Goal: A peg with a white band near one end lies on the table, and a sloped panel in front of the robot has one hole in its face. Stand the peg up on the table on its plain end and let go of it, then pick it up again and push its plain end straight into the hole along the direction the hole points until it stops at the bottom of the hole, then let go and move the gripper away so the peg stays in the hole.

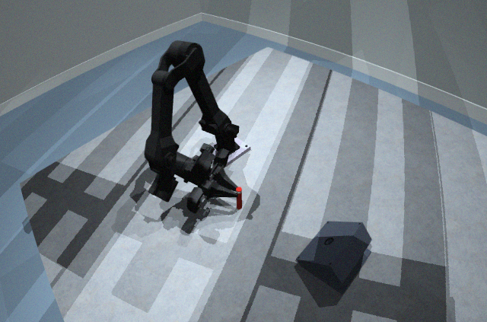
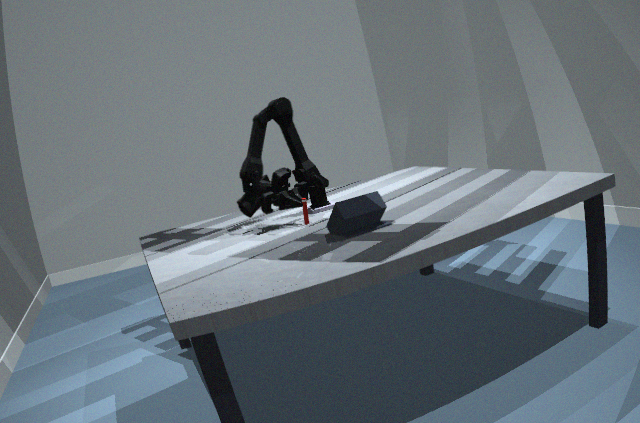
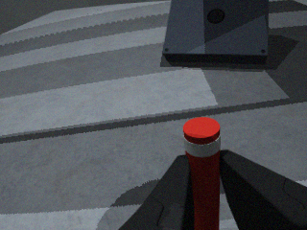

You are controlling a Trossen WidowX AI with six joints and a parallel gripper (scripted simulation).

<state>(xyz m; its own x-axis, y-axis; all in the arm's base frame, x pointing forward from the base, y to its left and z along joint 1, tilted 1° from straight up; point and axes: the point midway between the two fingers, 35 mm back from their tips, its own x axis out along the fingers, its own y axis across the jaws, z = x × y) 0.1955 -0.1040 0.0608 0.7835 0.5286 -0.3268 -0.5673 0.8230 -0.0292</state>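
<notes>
The red peg (image 1: 239, 202) (image 2: 305, 214) (image 3: 206, 192) stands upright, its white band and bright red cap at the top and its plain end down at or just above the table (image 1: 176, 291) (image 2: 206, 299). My gripper (image 1: 238, 193) (image 3: 202, 163) is shut on the peg just below the band, reaching in from the side. The dark blue-grey sloped panel (image 1: 342, 253) (image 2: 356, 215) (image 3: 187, 40) sits apart from the peg, farther from the arm. Its round hole (image 1: 329, 240) (image 3: 216, 15) shows in its sloped face. Whether the peg's lower end touches the table is hard to tell.
The black arm (image 1: 160, 113) (image 2: 292, 141) bends up and over behind the gripper. A pale plate (image 1: 243, 149) lies under its base. The panel is the one obstacle in front. The table's front edge (image 2: 361, 278) lies beyond the panel. Striped shadows cross the tabletop.
</notes>
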